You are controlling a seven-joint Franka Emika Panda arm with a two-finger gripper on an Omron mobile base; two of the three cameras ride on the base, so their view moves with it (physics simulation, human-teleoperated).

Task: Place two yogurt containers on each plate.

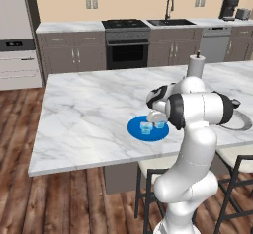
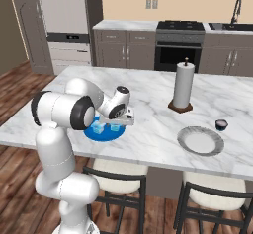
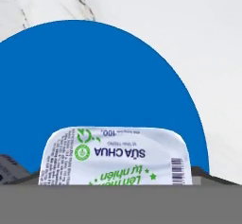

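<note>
Two pale blue yogurt containers (image 1: pixel 152 126) sit side by side on the blue plate (image 1: pixel 136 131), and we judge that this dish already has its share. In the hand view one of them lies right under us, its white printed lid (image 3: pixel 116 157) facing up and its body flat on the blue surface, so it seems set down rather than carried. Our gripper (image 2: pixel 118 125) hangs low over that plate, just above the cups; from the base views the wrist hides the fingertips, and the hand view shows no more than dark slivers at either side of the lid, so we cannot tell for certain whether the jaws stand released or are gripping the cup, though the cup resting squarely on the plate suggests they have let go. The blue plate lies near the counter's (image 1: pixel 89 109) front edge, close to our base, which is probably why it was filled first. Well apart to the right, the grey plate (image 2: pixel 200 140) is bare, with the dark yogurt container (image 2: pixel 221 125) standing on the marble just beside it. The tall paper towel roll (image 2: pixel 182 87) stands behind that plate, clear of it. We reckon the job is about half done: the grey plate needs two cups, and the reach across calls for lifting clear of the cups below first.
</note>
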